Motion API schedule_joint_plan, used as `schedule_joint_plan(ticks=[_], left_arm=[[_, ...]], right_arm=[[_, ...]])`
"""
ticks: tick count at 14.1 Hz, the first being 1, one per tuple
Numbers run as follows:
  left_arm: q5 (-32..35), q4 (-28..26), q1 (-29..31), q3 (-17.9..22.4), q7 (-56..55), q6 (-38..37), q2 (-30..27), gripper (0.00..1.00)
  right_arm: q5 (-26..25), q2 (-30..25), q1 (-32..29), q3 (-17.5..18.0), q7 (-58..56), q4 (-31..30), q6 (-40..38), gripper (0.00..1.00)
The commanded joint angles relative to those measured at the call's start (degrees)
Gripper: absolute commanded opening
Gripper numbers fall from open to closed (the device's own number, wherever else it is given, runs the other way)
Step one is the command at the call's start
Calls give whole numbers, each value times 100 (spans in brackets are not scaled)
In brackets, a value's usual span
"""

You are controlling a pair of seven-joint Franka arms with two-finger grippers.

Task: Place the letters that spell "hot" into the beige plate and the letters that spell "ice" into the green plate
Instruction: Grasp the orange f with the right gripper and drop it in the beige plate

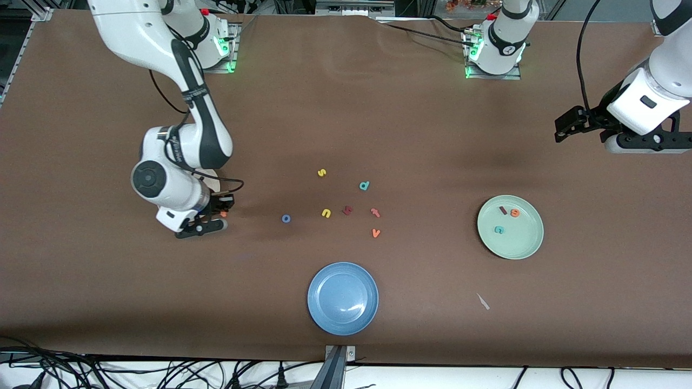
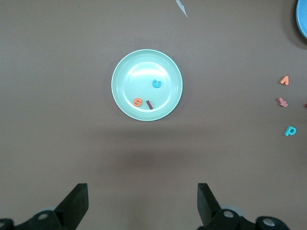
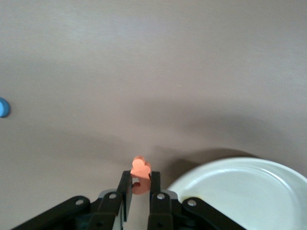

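At right arm's end of worktop [image 1: 81, 281]: right gripper [image 3: 140, 188] clamped on small orange hooked foam t [image 3: 140, 173], just beside round cream-beige plate [image 3: 249, 191]. Advise: carry over plate centre, lower, then release. Left gripper [image 2: 142, 203] wide apart, empty, waiting high over worktop.

I count three plates: beige [image 3: 249, 191], green [image 1: 527, 246], blue [image 1: 343, 319]. Eleven letters: seven loose, three in green, one in my claw [image 3: 140, 189].
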Motion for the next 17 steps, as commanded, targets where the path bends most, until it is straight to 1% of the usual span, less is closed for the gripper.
schedule_joint_plan(ticks=[1, 3, 4, 6, 7, 8, 10, 12, 15, 17], left_arm=[[-121, 243, 66, -26, 102, -161, 120, 100], [-121, 323, 57, -17, 102, -179, 173, 100], [-78, 323, 57, -26, 102, -197, 182, 100], [98, 341, 31, -34, 111, -197, 182, 100], [133, 393, -13, -34, 111, -197, 182, 100], [134, 463, -22, -43, 111, -197, 234, 100], [134, 630, -14, -34, 111, -214, 349, 100], [125, 675, -14, -34, 102, -258, 384, 100], [125, 675, -14, -34, 102, -294, 384, 100], [125, 675, -14, -34, 102, -294, 384, 100]], right_arm=[[132, -449, 24, -173, -290, -781, 288, 0], [132, -678, 24, -243, -456, -1388, 894, 0], [141, -696, 24, -330, -579, -1486, 967, 0], [141, -775, 24, -375, -598, -1540, 889, 0], [141, -801, 15, -401, -589, -1540, 819, 43], [141, -810, 23, -419, -537, -1514, 748, 99], [490, -819, 76, -245, 118, -1365, 607, 100], [510, -758, 111, 36, 787, -1119, 598, 100], [528, -521, 330, 204, 1596, -698, 607, 100], [519, -188, 611, 231, 2264, -312, 633, 100]])
